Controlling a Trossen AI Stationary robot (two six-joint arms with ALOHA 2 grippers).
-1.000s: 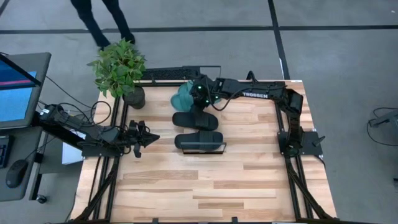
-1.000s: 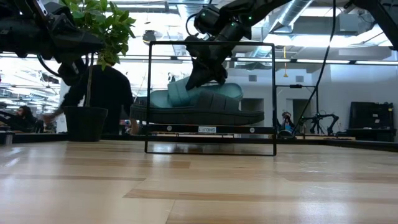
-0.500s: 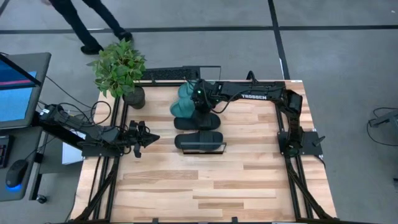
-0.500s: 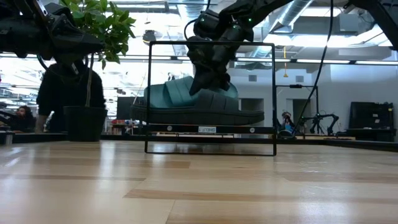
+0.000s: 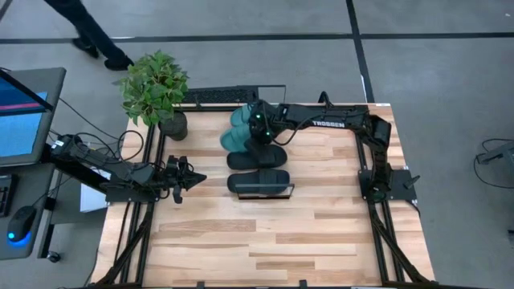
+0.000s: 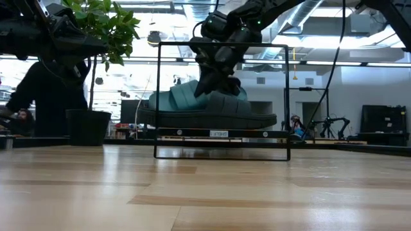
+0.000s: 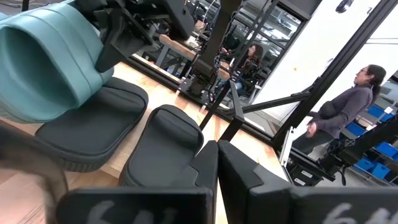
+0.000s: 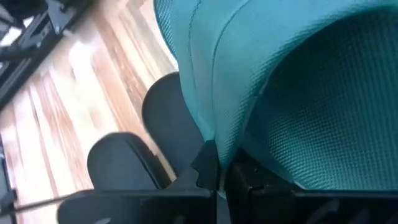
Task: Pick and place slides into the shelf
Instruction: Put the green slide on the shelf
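Beyond the right gripper (image 5: 255, 133), twd the table's far edge, we see a leafy green potted plant in a dark pot (image 5: 157, 88) off to one side and a flat black keyboard-like bar (image 5: 233, 95) along the rim. A person in dark clothes (image 5: 88, 32) walks on the grey floor past the plant; in the left wrist view another person in a grey top (image 7: 345, 109) stands in the room. The thin black wire frame of the shelf (image 6: 221, 99) stands betw. the low camera and the slides, so we look through it.

The teal green ribbed-strap slide (image 5: 238, 130) sits right at the gripper, over the far black slide (image 5: 255, 158); a 2nd black slide (image 5: 259, 181) lies just nearer, on the light-wood plank of the shelf. In the right wrist view the teal strap (image 8: 280, 81) fills most of the pic, its ribbed mesh right at the fingers (image 8: 208, 165). Low view: teal slide (image 6: 192, 97) rides atop the black sole (image 6: 209, 119).

The right arm reaches from the table's right side across the far edge, wrist bent down. Its fingers are narrowed, pinching the teal slide's strap edge. The left gripper (image 5: 193, 178) waits at the left side of the light-wood tabletop (image 5: 265, 241), apart from the slides, fingers closed together w/ nothing betw. them.
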